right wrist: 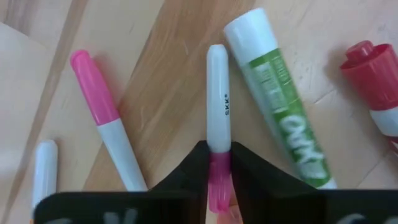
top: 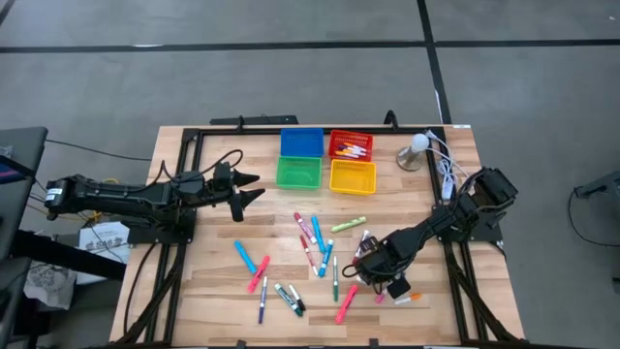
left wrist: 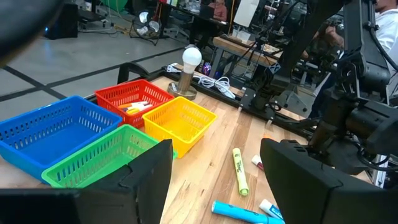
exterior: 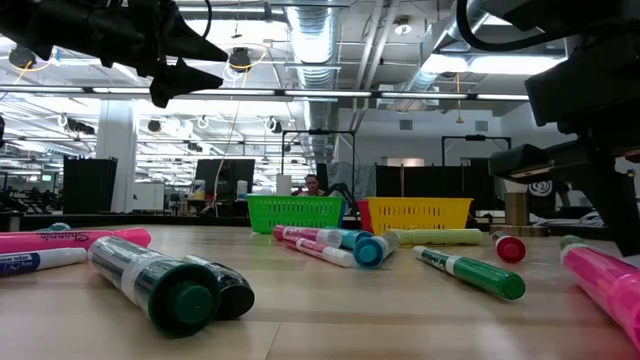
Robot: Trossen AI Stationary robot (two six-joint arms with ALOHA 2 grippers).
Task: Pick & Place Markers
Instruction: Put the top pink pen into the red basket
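Wooden table [top: 213,281], scattered markers [top: 315,247], possibly workshop behind

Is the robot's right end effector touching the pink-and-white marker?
Touching. The right wrist view shows the right end effector closed on the pink-capped white marker, both dark fingers pressed against its pink end.

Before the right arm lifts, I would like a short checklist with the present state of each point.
1. Right gripper closed on the white marker with pink cap: ok.
2. Marker centred between the fingers: ok.
3. Neighbours apart from it: the green-labelled tube lies very close; cannot tell if it touches.
4. Left gripper out of the way, open, in the air near the green bin: ok.
5. Red bin has room: ok, only a few markers inside.
6. Whether the grip is firm: cannot tell.
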